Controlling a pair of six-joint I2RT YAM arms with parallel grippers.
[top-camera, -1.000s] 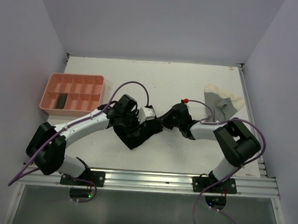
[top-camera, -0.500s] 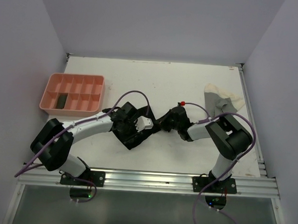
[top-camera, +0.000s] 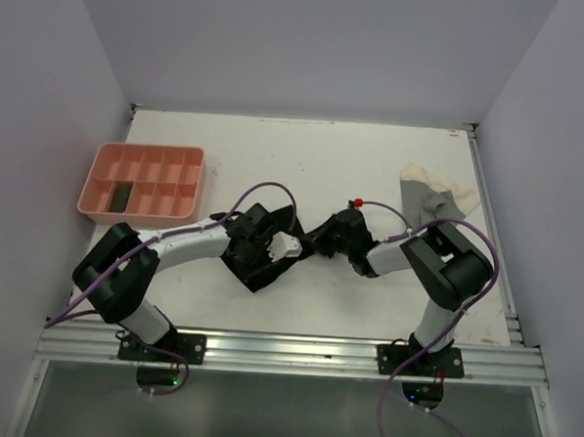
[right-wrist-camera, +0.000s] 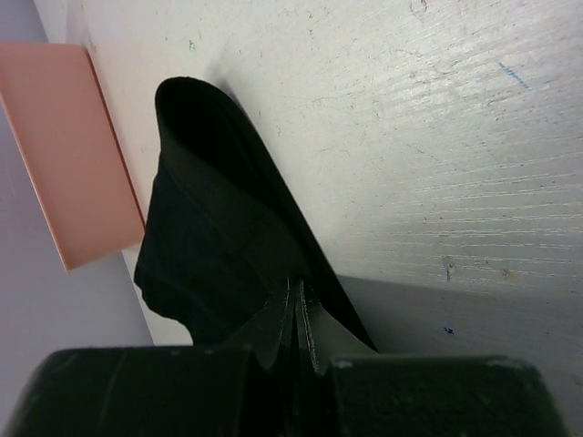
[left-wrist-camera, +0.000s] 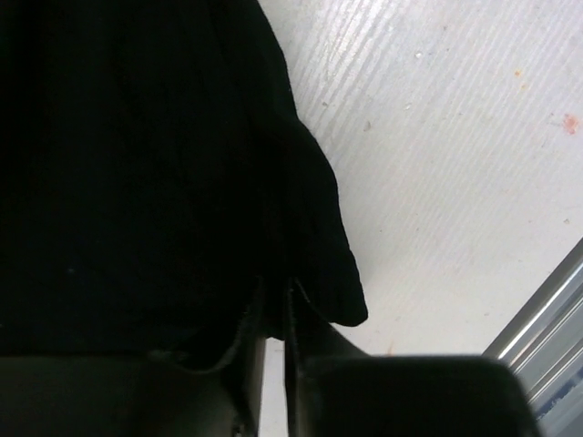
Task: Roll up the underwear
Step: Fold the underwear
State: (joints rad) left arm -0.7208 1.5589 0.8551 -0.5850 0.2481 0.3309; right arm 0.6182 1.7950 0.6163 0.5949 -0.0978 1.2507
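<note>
A black underwear (top-camera: 257, 267) lies crumpled at the table's middle, between my two grippers. My left gripper (top-camera: 264, 243) is down on its left part. In the left wrist view its fingers (left-wrist-camera: 310, 355) stand almost together, with the hem of the black cloth (left-wrist-camera: 137, 164) pinched at their tips. My right gripper (top-camera: 320, 242) is shut on the cloth's right corner. In the right wrist view the black fabric (right-wrist-camera: 209, 237) fans out from the pressed fingertips (right-wrist-camera: 314, 337). A cream and grey underwear (top-camera: 432, 198) lies loose at the back right.
A pink compartment tray (top-camera: 191, 161) stands at the back left, with a dark roll (top-camera: 122, 195) in one cell; its side (right-wrist-camera: 64, 155) shows in the right wrist view. The metal rail (top-camera: 295, 351) runs along the near edge.
My left gripper has come down and forward onto the black cloth, and its jaws have closed in. The cloth has kept about the same shape. The right gripper has barely moved.
</note>
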